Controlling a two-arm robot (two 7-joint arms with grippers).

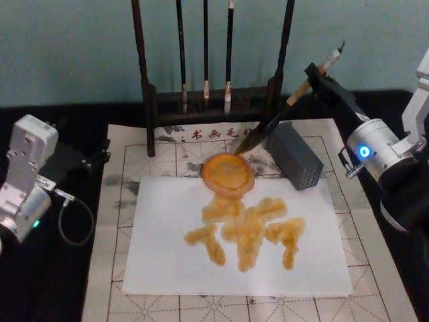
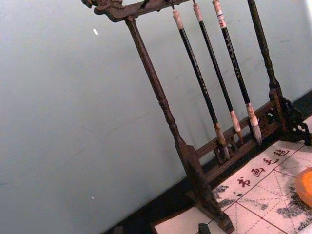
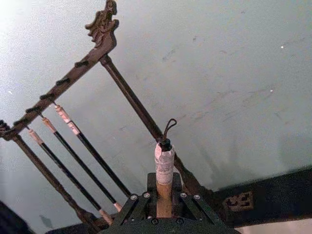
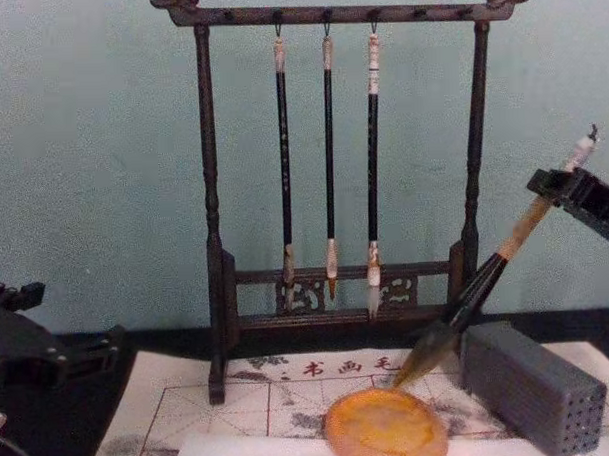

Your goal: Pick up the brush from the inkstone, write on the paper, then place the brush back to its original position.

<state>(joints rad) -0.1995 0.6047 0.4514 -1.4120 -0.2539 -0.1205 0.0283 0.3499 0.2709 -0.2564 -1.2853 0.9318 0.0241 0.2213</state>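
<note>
Head view, right hand: your right hand (image 1: 315, 74) is at the far right of the table (image 1: 47, 282), pinching the upper handle of the brush (image 1: 285, 107).
Head view, brush: it slants down toward the left. The bristle tip is at the far rim of the inkstone (image 1: 228, 173); whether it touches or sits just above, you cannot tell.
Head view, paper: the paper (image 1: 161, 255) lies on the felt mat (image 1: 375, 235) and carries several orange strokes just beside the inkstone.
Head view, left hand: your left hand (image 1: 70, 161) is parked at the left edge, well apart from the work.
Left wrist view: shows the brush rack (image 2: 161, 97) with three thin brushes (image 2: 214, 92), and an edge of the inkstone (image 2: 304, 185).
Right wrist view, grip: the handle sits clamped between the fingers (image 3: 139, 202), and the white end cap stands clear above them.
Chest view, clearance: the brush (image 4: 486, 277) passes just over the far left corner of the grey block (image 4: 535, 385). Its tip is low, behind the inkstone (image 4: 384, 427).
Step (judgement): the brush has just been picked up, and you are taking it to write.
Next move (judgement): lift the tip clear of the dish and keep the ferrule off the grey block. Keep the fingers closed on the brush, or it may roll onto the paper.
</note>
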